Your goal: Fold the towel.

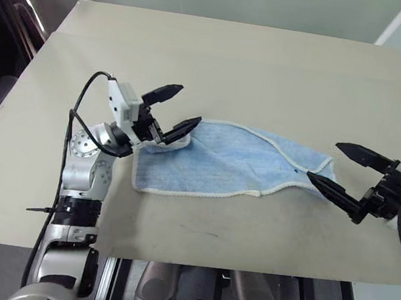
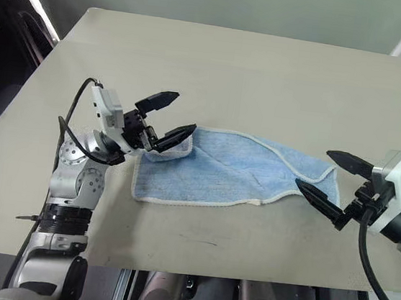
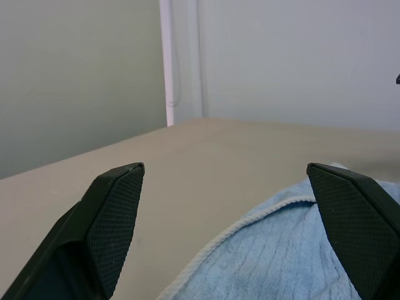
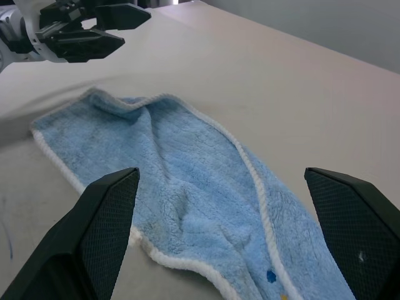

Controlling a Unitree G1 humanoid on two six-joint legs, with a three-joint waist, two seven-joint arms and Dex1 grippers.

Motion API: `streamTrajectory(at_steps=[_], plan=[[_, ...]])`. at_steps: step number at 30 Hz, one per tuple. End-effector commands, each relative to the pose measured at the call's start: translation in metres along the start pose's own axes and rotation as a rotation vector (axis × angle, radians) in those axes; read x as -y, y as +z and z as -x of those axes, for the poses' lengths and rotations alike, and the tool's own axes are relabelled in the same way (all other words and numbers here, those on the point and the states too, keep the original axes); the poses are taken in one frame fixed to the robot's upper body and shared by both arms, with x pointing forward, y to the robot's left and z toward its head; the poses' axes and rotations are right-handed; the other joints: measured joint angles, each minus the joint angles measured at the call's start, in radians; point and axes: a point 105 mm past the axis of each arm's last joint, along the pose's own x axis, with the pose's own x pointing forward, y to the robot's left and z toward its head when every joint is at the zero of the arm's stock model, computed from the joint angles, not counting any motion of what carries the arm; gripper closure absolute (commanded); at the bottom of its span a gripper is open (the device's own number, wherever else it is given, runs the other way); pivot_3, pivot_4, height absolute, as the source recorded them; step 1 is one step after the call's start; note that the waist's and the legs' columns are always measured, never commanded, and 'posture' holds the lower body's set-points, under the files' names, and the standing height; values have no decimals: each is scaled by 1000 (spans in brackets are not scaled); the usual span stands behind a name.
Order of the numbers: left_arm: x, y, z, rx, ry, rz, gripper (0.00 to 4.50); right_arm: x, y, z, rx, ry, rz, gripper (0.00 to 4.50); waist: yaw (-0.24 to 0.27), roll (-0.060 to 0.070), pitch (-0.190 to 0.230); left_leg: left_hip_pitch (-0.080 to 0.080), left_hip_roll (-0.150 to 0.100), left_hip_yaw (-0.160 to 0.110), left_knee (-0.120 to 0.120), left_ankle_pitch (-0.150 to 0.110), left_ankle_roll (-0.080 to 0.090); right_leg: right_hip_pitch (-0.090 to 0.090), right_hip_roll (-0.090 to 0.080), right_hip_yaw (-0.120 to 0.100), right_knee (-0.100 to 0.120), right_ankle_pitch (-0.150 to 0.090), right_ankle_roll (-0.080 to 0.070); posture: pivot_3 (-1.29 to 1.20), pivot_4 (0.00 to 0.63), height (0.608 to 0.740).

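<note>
The towel (image 1: 221, 159) is a light blue terry cloth with a whitish hem, lying rumpled and partly doubled over on the beige table (image 1: 232, 59). A small dark mark (image 4: 270, 275) sits near its right-hand corner. My left gripper (image 1: 190, 104) hangs open just above the towel's upper left corner, with nothing between its fingers. In the left wrist view the hem curves below the spread fingertips (image 3: 119, 187). My right gripper (image 1: 324, 160) stands open at the towel's right end, one finger over the corner there. The right wrist view looks along the cloth (image 4: 169, 162) toward the left gripper (image 4: 136, 28).
The table's front edge (image 1: 245, 269) runs close below the towel. Bare tabletop stretches behind the towel to the far edge. A dark object (image 1: 0, 62) stands off the table's left side, and a pale wall (image 3: 281, 56) rises beyond the table.
</note>
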Motion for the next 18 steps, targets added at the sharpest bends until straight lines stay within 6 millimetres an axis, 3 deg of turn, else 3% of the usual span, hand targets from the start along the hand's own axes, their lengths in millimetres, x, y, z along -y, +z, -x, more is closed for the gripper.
streamTrajectory(at_steps=[1,9,18], plan=[[1,10,2,19,-5,-28,0,0,7,-1,15,9,34,32,0,0,0,0,0,0,0,0,0,0,0,0,0,0,0,0,150,697],[3,15,4,14,-28,-15,0,3,7,-2,18,20,37,32,0,0,0,0,0,0,0,0,0,0,0,0,0,0,0,0,150,697],[22,8,20,-112,-167,93,0,3,0,-6,-9,69,45,32,-2,0,0,0,0,0,-1,-1,-1,-2,0,0,0,0,-3,0,150,697]])
